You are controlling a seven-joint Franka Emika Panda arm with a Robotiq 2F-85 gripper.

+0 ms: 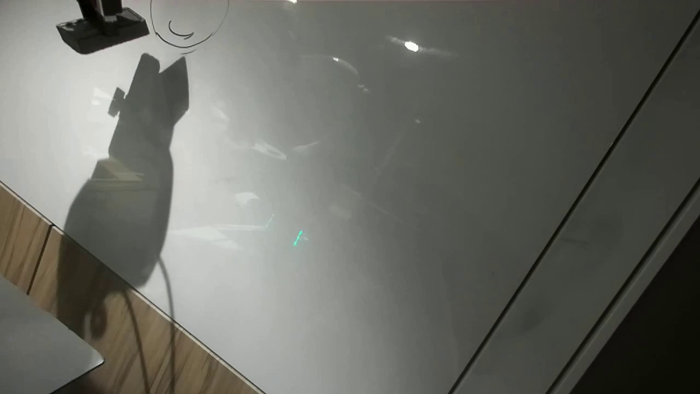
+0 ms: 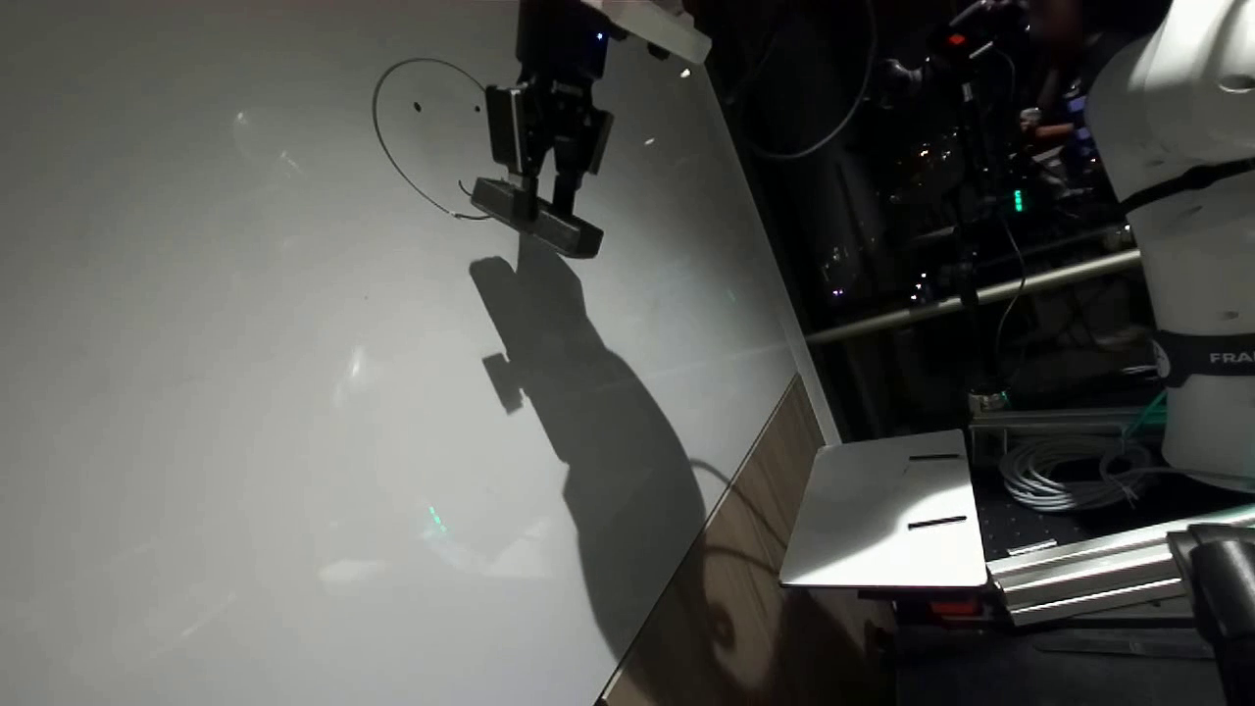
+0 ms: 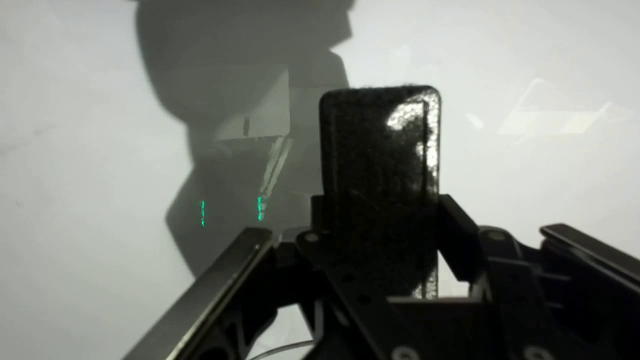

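Observation:
My gripper (image 2: 546,201) is shut on a black block like a board eraser (image 2: 578,238), gripped across its narrow width. In the wrist view the eraser (image 3: 380,140) stretches up beyond the fingertips, with a finger against either side. A large white glossy board (image 1: 328,301) lies below. On it is a thin drawn circle (image 2: 374,108) with dots and a curved mouth line (image 1: 180,35) inside, partly hidden by the gripper in an exterior view. The eraser (image 1: 101,34) is beside this drawing and seems to stand off the surface, as its shadow falls apart from it.
A wood-grain strip (image 1: 147,328) borders the board. Past it stands a white platform (image 2: 873,490) with two dark pen-like sticks (image 2: 936,523). The white arm base (image 2: 1206,392), coiled cable (image 2: 1054,476) and metal profiles (image 2: 1088,579) are farther over. The arm's shadow (image 2: 637,471) crosses the board.

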